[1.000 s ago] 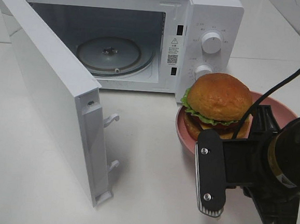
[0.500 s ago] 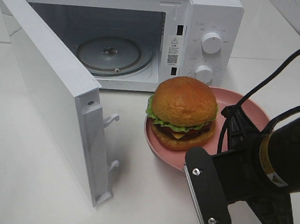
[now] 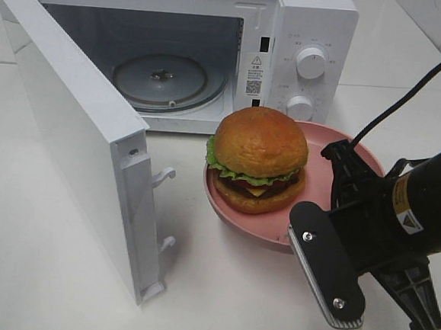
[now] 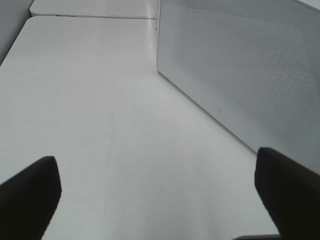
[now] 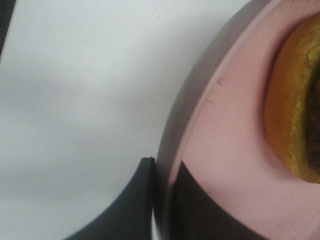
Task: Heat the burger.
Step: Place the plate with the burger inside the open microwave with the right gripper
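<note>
White table (image 3: 44, 273) | burger (image 3: 259, 157) upright, dome up | right gripper (image 5: 162, 200) clamps plate (image 3: 328, 177) rim | left gripper (image 4: 160, 185) jaws apart

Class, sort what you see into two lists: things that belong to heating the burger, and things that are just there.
Belongs to the job: burger, pink plate under it, open microwave with its turntable, right tool shut on the plate's rim.
Just there: open left tool, white table.
</note>
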`<state>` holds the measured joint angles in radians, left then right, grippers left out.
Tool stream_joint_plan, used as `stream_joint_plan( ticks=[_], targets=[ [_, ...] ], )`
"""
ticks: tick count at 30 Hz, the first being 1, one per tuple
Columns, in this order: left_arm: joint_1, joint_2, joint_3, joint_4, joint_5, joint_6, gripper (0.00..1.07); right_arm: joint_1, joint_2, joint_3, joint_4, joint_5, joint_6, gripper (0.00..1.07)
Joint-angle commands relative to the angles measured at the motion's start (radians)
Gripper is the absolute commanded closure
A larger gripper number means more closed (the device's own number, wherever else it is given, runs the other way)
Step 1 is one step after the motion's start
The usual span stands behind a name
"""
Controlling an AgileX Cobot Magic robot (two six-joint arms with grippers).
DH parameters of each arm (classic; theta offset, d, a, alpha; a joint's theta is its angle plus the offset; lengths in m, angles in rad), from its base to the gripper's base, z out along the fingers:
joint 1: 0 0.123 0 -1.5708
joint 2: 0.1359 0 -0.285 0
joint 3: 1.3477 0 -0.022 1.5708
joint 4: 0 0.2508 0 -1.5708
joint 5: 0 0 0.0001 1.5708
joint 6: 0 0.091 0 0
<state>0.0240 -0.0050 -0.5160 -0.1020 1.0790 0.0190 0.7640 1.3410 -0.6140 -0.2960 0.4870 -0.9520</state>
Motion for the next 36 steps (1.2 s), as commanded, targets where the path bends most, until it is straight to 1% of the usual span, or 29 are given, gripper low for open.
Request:
stream_joint_plan(
  ticks=[1, 4, 8, 10, 11, 12, 13, 14, 15, 17, 18, 19, 20, 22, 24, 25, 27, 36],
  targets=[
    [0.002, -0.016, 0.000, -0.005, -0.008, -0.001, 0.09, -0.043, -0.013, -0.039, 0.055, -0.055, -0.131, 1.07],
    [0.002, -0.016, 0.000, -0.005, -0.008, -0.001, 0.09, -0.093, -0.013, -0.079, 0.111, -0.052, -0.220, 1.07],
    [0.002, -0.016, 0.000, -0.005, -0.008, -0.001, 0.09, -0.107, -0.013, -0.098, 0.161, -0.045, -0.309, 1.07],
    [0.002, -0.016, 0.000, -0.005, -0.008, -0.001, 0.09, -0.110, -0.006, -0.125, 0.228, -0.037, -0.402, 1.07],
    [0.002, -0.016, 0.000, -0.005, -0.008, -0.001, 0.09, -0.110, -0.006, -0.125, 0.228, -0.037, -0.402, 1.07],
    [0.002, -0.016, 0.000, -0.005, -0.008, -0.001, 0.09, -0.112, 0.009, -0.149, 0.265, -0.011, -0.437, 1.07],
    [0.002, -0.016, 0.000, -0.005, -0.008, -0.001, 0.09, -0.112, 0.020, -0.162, 0.275, 0.010, -0.450, 1.07],
    [0.002, -0.016, 0.000, -0.005, -0.008, -0.001, 0.09, -0.112, 0.020, -0.162, 0.275, 0.010, -0.450, 1.07],
    [0.002, -0.016, 0.000, -0.005, -0.008, -0.001, 0.09, -0.112, 0.044, -0.199, 0.284, 0.043, -0.472, 1.07],
    [0.002, -0.016, 0.000, -0.005, -0.008, -0.001, 0.09, -0.112, 0.055, -0.213, 0.284, 0.050, -0.476, 1.07],
    [0.002, -0.016, 0.000, -0.005, -0.008, -0.001, 0.09, -0.112, 0.074, -0.249, 0.284, 0.059, -0.477, 1.07],
    [0.002, -0.016, 0.000, -0.005, -0.008, -0.001, 0.09, -0.112, 0.074, -0.249, 0.284, 0.059, -0.477, 1.07],
    [0.002, -0.016, 0.000, -0.005, -0.008, -0.001, 0.09, -0.112, 0.096, -0.281, 0.284, 0.065, -0.477, 1.07],
    [0.002, -0.016, 0.000, -0.005, -0.008, -0.001, 0.09, -0.112, 0.105, -0.293, 0.284, 0.068, -0.477, 1.07],
    [0.002, -0.016, 0.000, -0.005, -0.008, -0.001, 0.09, -0.112, 0.140, -0.337, 0.284, 0.092, -0.482, 1.07],
    [0.002, -0.016, 0.000, -0.005, -0.008, -0.001, 0.09, -0.112, 0.140, -0.337, 0.284, 0.092, -0.482, 1.07],
    [0.002, -0.016, 0.000, -0.005, -0.008, -0.001, 0.09, -0.112, 0.177, -0.389, 0.284, 0.108, -0.496, 1.07],
    [0.002, -0.016, 0.000, -0.005, -0.008, -0.001, 0.09, -0.109, 0.242, -0.464, 0.287, 0.114, -0.496, 1.07]
  ],
)
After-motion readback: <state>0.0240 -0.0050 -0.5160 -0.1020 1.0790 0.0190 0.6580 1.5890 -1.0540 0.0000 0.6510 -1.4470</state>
